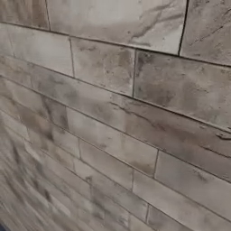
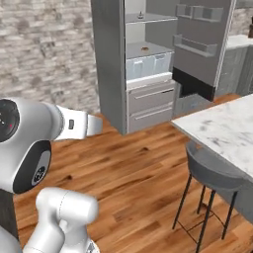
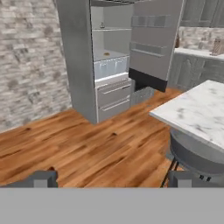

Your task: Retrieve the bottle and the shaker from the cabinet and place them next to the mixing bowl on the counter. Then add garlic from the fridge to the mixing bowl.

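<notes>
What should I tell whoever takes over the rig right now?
Gripper: open, holding nothing, aimed across the wood floor at the fridge.
Fridge: door swung open; pale shelves and drawers exposed. Small items sit on the shelves, too small to identify; garlic not confirmed.
Marble counter with a grey stool stands to the right.
Left: drive closer, find the garlic, carry it to the mixing bowl.

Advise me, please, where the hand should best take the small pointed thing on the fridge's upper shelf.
I would take the small pointed thing across its wider base, coming level through the fridge front, which stands open; walls close the other sides. Finer shape is too small to tell.
</notes>
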Controlling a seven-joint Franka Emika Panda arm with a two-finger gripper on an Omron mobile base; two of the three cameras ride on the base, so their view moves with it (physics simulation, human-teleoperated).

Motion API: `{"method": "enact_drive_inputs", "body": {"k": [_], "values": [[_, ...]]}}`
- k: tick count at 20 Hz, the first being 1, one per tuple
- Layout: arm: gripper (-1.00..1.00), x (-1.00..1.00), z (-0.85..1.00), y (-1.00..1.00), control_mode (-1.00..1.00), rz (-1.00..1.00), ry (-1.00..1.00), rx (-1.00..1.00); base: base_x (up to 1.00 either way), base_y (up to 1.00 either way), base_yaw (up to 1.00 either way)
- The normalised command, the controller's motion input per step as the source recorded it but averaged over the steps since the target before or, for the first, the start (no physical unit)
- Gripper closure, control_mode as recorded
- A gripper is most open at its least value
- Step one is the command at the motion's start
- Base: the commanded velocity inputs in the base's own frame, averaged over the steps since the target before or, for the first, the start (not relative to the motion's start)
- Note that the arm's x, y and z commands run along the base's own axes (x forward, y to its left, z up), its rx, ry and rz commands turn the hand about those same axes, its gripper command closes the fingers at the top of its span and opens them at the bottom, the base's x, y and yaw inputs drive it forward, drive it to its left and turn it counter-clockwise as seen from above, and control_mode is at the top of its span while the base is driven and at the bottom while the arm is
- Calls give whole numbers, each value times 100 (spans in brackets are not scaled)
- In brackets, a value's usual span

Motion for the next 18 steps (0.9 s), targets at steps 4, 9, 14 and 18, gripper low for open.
{"method": "enact_drive_inputs", "body": {"k": [4,9,14,18], "values": [[-100,0,0,0,100,0,0,0,100,50,-11],[-100,0,0,0,100,0,0,0,100,22,-10],[-100,0,0,0,100,0,0,0,100,7,-13],[-100,0,0,0,100,0,0,0,100,1,-16]]}}
